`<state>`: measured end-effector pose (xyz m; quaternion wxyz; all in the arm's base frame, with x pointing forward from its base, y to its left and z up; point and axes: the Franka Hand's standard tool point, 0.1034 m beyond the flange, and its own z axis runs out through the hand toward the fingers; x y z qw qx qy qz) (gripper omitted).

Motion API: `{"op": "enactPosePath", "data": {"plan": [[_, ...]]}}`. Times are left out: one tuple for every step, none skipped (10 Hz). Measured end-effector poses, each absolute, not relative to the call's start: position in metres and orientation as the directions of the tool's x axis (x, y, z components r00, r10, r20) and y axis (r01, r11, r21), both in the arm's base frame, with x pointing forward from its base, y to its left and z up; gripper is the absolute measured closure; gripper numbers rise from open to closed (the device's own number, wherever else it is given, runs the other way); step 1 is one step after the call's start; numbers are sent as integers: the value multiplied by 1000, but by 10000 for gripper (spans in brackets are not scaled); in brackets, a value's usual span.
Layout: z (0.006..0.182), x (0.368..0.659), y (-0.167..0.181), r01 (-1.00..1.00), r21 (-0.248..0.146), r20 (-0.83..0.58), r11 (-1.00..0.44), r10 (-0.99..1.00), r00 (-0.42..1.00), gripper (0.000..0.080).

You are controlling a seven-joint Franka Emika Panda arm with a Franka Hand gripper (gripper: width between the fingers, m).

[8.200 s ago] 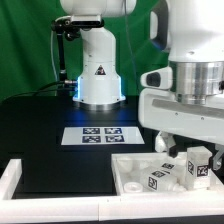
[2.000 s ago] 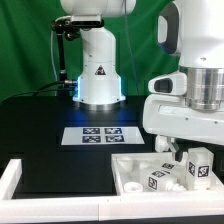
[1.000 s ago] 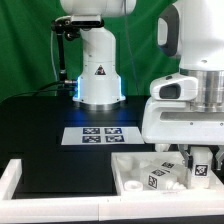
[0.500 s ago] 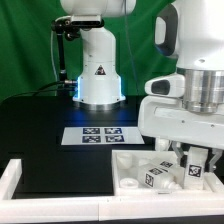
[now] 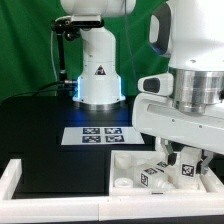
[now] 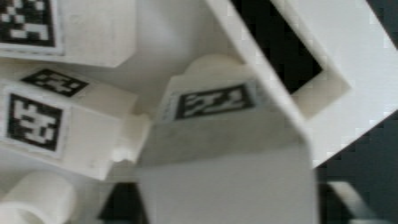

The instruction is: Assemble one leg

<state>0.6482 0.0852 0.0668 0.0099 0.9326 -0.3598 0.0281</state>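
Observation:
In the exterior view my gripper (image 5: 184,160) is low over a heap of white parts at the front right. It is shut on a leg (image 5: 190,169), a stubby white block with a black-and-white tag, which is upright. In the wrist view the leg (image 6: 222,150) fills the space between my fingers, tag facing the camera, and my gripper (image 6: 217,207) holds its near end. Other legs (image 6: 36,115) lie close beside it. The grip is visible in the exterior view.
A second tagged leg (image 5: 152,180) lies on the white panel (image 5: 128,163) just to the exterior view's left of my gripper. The marker board (image 5: 98,135) lies on the black table before the robot base (image 5: 98,80). A white rail (image 5: 10,178) borders the front left.
My gripper came down over the upright leg, then shifted toward the exterior view's left. The leg went with it and is still upright.

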Motion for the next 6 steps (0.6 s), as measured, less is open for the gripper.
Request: {"op": "enactPosePath", "data": {"plan": [[68,649,86,-671,-4,61,-741,-670,740,262],[75,655,89,-661,-18,69,-750,-660,748,262],[85,661,90,-646,-36,80,-762,-647,759,173],[97,664,93,-645,-49,85,-763,-646,758,157],[104,665,94,-645,-52,83,-763,-647,758,157],[105,664,94,-646,-51,83,-762,-648,758,151]]}}
